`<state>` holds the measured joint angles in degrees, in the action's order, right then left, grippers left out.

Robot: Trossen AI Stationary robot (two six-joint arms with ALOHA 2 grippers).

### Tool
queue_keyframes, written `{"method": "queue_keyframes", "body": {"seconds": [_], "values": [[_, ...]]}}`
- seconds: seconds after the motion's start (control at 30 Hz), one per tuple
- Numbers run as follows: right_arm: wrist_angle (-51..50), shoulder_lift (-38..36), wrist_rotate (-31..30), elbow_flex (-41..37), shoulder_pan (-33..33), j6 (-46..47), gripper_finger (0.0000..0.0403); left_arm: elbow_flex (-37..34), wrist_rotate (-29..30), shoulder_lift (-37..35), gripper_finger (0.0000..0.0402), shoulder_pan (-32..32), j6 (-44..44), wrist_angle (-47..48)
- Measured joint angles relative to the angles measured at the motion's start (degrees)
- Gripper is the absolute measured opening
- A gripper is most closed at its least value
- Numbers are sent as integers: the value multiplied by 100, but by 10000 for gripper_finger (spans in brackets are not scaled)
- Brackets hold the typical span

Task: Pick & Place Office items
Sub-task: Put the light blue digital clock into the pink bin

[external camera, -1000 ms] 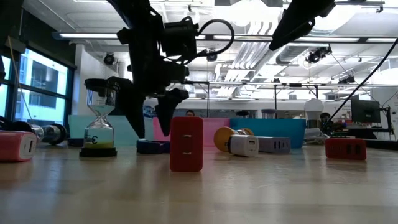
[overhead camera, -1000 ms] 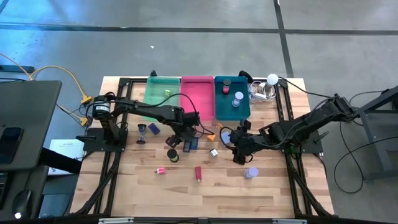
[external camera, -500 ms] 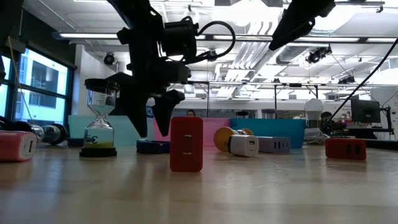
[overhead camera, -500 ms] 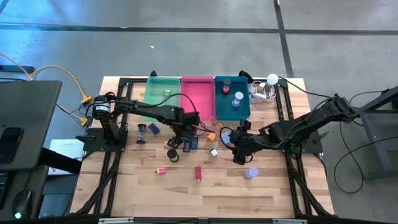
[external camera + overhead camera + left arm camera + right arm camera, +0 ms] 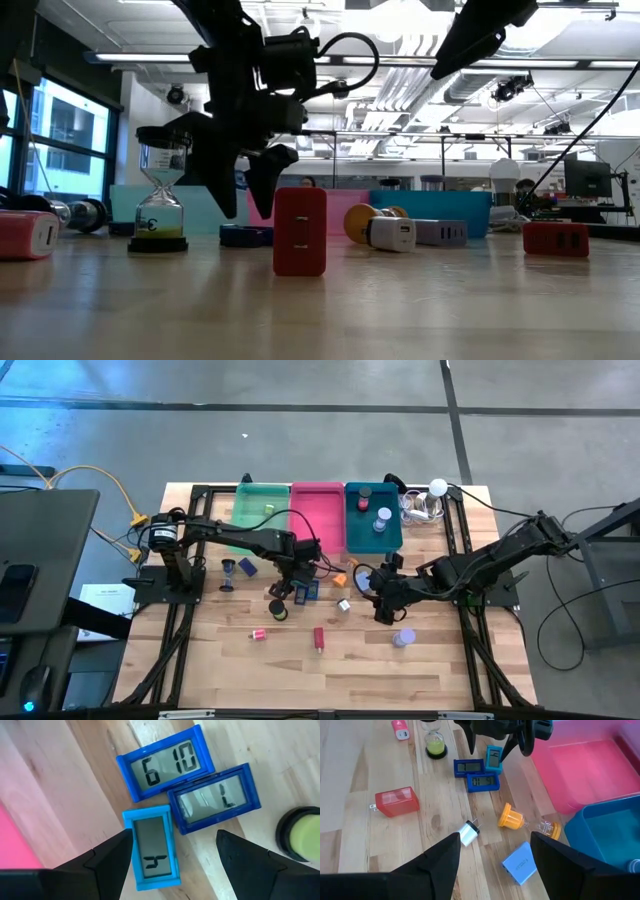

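Three small blue digital clocks lie flat on the table, two dark blue [image 5: 165,762] [image 5: 215,797] and one light blue [image 5: 152,847]. My left gripper [image 5: 172,857] [image 5: 297,586] points down over them, open. Its fingers stand on either side of the light blue clock without touching it. In the low view its fingertips [image 5: 243,208] hang just above the wood. My right gripper [image 5: 495,865] [image 5: 372,588] hovers open and slanting down at mid-table. Past it lie a white charger [image 5: 468,832], an orange piece [image 5: 512,817] and a lavender block [image 5: 520,862].
A green-sand hourglass [image 5: 160,190] [image 5: 436,745] stands beside the clocks. A red block [image 5: 319,638], a pink charger [image 5: 259,635] and a lavender cylinder [image 5: 403,637] sit nearer the front edge. The green [image 5: 250,510], pink [image 5: 317,530] and teal [image 5: 392,538] trays line the far side.
My left gripper has rolled a little about its own pointing line above the blue clocks, staying in place and open. Nothing on the table has moved.
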<state>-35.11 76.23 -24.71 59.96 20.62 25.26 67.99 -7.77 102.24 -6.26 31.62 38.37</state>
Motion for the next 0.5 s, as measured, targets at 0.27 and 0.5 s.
{"method": "queue_keyframes", "body": {"seconds": [0.27,0.5], "values": [[2,0,0,0,0,0,231,-87,39,4,281,0,-5,-24],[2,0,0,0,0,0,231,-186,68,7,281,0,-130,-202]]}}
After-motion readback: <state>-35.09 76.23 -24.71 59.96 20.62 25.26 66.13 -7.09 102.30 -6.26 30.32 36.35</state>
